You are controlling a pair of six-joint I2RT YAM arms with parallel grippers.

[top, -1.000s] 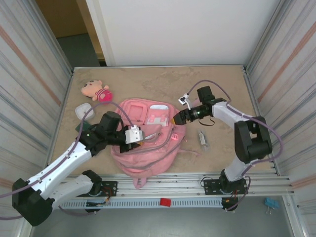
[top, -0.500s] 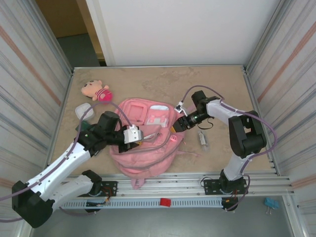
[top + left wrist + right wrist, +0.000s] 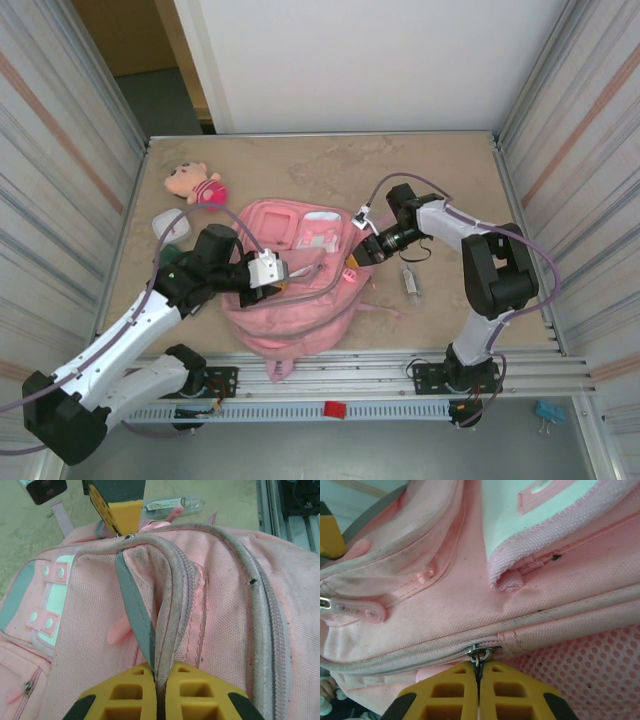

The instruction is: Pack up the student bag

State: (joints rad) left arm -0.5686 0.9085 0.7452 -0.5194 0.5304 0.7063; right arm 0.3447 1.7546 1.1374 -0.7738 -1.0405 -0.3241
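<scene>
A small red block (image 3: 334, 409) is seen on the metal rail (image 3: 400, 385) at the near edge. Just past the rail, the student bag (image 3: 300, 315) is laid flat on the tabletop (image 3: 330, 165), in the middle and close to the near side. Its front pockets are turned up. One pink strap is hung over the near edge onto the rail.

The left claw (image 3: 159, 671) is set on the left side of the bag. Its yellow fingers are pressed together, and a fold of the bag's open edge is pinched between them. A grey strip (image 3: 132, 600) and a dirty pink zip band are caught in that fold.

The right claw (image 3: 479, 672) is placed at the right side of the bag, a little farther back. Its yellow fingers are shut tight too, and the small metal zip pull (image 3: 479, 654) is pinched at their tips. Pink mesh is seen just beside it.

A clear packet (image 3: 410, 279) is laid on the tabletop, just to the right of the bag. A white case (image 3: 168, 224) is found to the left of the bag. Farther back on the left, a plush doll (image 3: 195, 185) is laid, apart from the bag.
</scene>
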